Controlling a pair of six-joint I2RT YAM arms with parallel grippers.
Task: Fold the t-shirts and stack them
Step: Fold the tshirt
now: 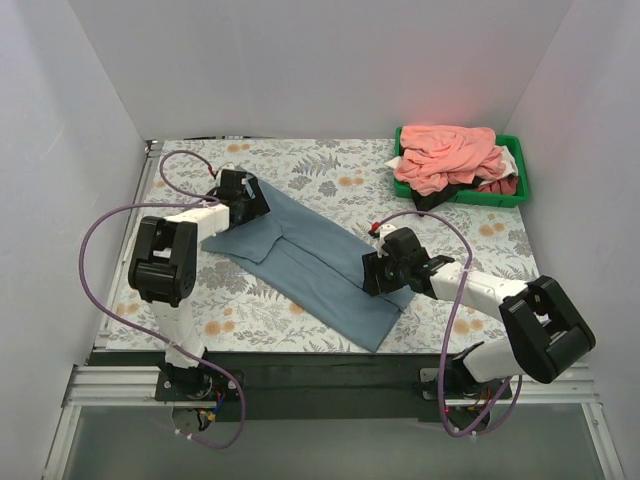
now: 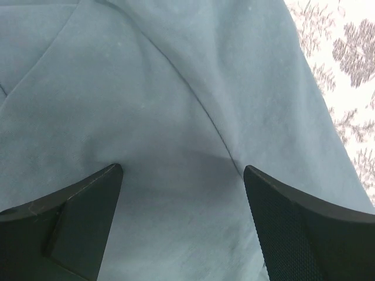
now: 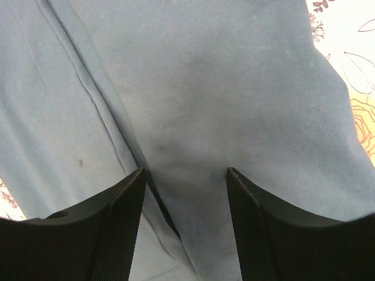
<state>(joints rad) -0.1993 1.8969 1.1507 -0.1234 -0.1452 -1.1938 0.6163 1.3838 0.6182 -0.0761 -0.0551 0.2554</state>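
I see the big grey-blue cloth shirt [image 1: 310, 262] half folded, left gripper [image 2: 183, 171] and right gripper [image 3: 186, 173] spread (pinching nothing), crumpled pink shirts [image 1: 445, 155] waiting.

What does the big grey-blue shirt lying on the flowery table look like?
The dusty grey-blue soft cloth shirt lies flat, slanting from far left to near right on the grey floral-print table cover. It looks folded into a long strip, with seams and soft creases. The left gripper is over its far end, the right gripper over its near part, both open; whether their tips touch it cannot be told.
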